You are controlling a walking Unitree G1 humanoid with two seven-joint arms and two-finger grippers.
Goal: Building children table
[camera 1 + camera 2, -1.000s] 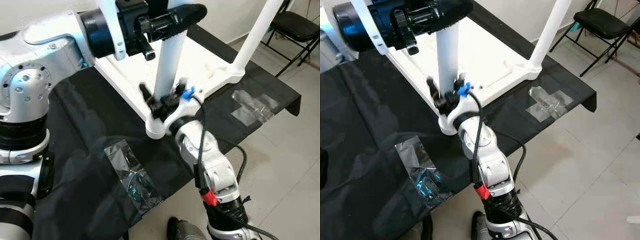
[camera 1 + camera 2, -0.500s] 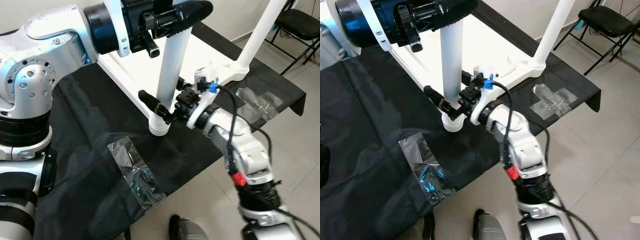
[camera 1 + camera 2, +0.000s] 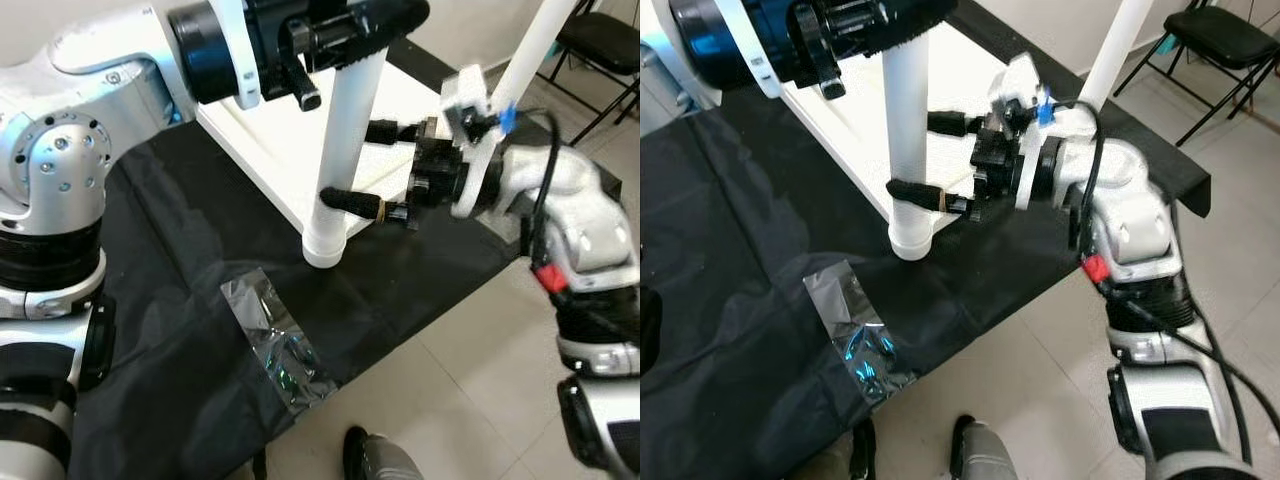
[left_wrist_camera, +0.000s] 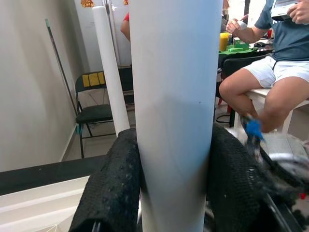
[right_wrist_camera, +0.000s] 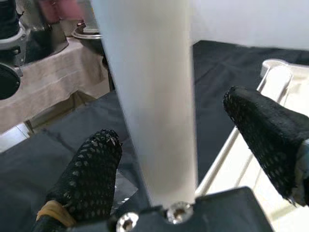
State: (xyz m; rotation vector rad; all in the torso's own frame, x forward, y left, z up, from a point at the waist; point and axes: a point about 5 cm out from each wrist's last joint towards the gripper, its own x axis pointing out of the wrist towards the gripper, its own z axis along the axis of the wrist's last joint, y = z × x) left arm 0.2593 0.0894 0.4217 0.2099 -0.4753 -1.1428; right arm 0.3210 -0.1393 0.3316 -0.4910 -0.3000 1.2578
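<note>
Black-draped work surface [image 3: 180,300], tiled floor lower right; upturned white tabletop [image 3: 280,150] centre frame; far leg [image 3: 535,40] fitted; near leg [image 3: 340,150] clamped by left gripper [image 3: 345,25]; right gripper [image 3: 360,165] spread wide around its base, seating seemingly unfinished

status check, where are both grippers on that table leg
Left gripper clamped high on white table leg. Right gripper open, fingers straddling the leg low down, one finger at its front. Upturned tabletop on black cloth. Nothing blocking.
</note>
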